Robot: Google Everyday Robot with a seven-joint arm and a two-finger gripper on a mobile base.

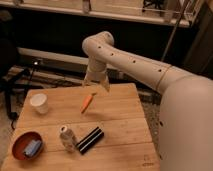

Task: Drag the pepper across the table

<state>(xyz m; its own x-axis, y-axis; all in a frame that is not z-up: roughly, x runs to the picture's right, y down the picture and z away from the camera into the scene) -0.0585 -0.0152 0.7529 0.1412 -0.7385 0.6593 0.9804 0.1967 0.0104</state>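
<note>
At the lower left of the frame a reddish bowl (20,142) sat near the corner of the wooden surface (120,117), with something blue (33,148) inside it. Above it, near the left edge, stood a white cup (39,103). Further right, toward the bottom, a silver can (67,138) stood just beside a black bar (90,140) lying at a slant. The pepper (87,103) lay in the upper middle of the surface, tilted, with its stem end up and to the right. Just above that end hung the gripper (97,86), pointing down; its fingers (89,82) were spread wide and had hold of nothing. The white arm (135,67) ran off to the right. A small dark logo (146,161) marked the lower right corner.
</note>
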